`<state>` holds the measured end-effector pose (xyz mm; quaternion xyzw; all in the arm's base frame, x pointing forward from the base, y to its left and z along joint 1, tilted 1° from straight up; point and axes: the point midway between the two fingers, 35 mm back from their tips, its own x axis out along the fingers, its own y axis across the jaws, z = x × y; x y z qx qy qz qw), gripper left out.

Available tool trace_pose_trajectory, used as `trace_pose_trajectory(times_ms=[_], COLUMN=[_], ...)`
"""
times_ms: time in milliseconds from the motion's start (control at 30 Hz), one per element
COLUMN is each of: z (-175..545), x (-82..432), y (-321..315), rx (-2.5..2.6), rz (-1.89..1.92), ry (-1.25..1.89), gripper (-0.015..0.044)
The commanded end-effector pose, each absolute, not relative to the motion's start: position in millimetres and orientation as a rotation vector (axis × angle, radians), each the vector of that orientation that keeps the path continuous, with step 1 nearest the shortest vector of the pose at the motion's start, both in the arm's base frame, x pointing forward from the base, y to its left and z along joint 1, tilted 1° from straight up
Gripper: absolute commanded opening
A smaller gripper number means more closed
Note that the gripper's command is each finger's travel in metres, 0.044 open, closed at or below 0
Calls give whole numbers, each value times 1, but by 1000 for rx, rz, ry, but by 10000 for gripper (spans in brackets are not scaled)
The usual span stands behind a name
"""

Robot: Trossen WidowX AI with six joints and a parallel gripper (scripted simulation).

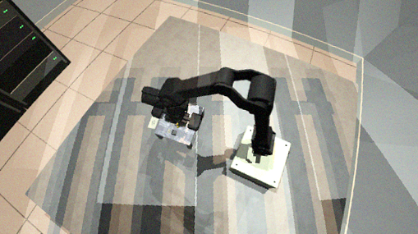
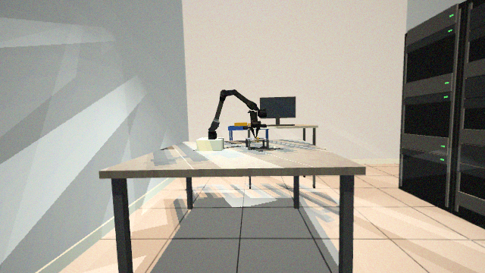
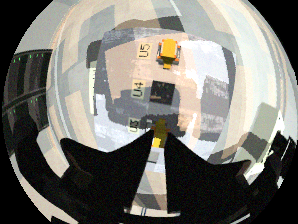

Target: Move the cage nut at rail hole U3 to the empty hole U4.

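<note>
The gripper (image 1: 179, 122) (image 2: 256, 137) (image 3: 158, 135) was nearly closed, and its fingertips were pinching the yellow nut (image 3: 160, 132)! That nut sat right between the tips, beside the U3 label (image 3: 134, 125). Just ahead of the fingers lay the dark, square U4 hole (image 3: 162, 92), and farther out, beyond it, the other nut (image 3: 169, 51) sat by the U5 label (image 3: 144, 50). Whether the pinched nut was clear of its hole, I couldn't tell.
</note>
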<state>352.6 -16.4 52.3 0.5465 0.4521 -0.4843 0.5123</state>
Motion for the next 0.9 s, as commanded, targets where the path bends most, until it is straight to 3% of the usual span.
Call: trace_pose_trajectory(times_ms=[0,867], z=[52,52], x=[352,350], y=[-16,-17], rx=[1320,1333], rz=[-1166,-1142], ry=[1081,1059], gripper=[38,38])
